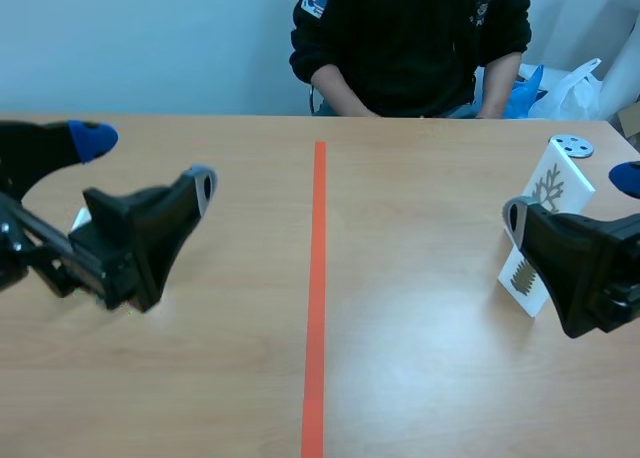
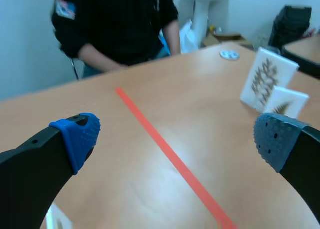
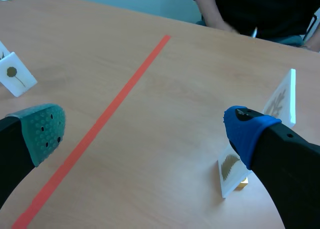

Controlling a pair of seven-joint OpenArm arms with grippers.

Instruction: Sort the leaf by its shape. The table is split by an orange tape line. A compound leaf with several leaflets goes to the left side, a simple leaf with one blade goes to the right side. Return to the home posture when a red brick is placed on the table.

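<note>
Two white leaf cards stand on the right half of the table: a tall one (image 1: 550,186) printed with a branching leaf and a small one (image 1: 522,278) with a feathery leaf. My right gripper (image 1: 570,197) hovers open just beside them; in its own view (image 3: 144,130) the small card (image 3: 231,172) stands by its blue fingertip (image 3: 246,130). A third small card with a single round leaf (image 3: 15,75) stands on the left half, mostly hidden behind my left gripper (image 1: 148,164). That gripper is open and holds nothing (image 2: 176,139).
An orange tape line (image 1: 317,298) splits the wooden table down the middle. A small metal disc (image 1: 572,146) lies at the far right. A person in a dark top (image 1: 410,38) sits across the table, arms resting at its far edge.
</note>
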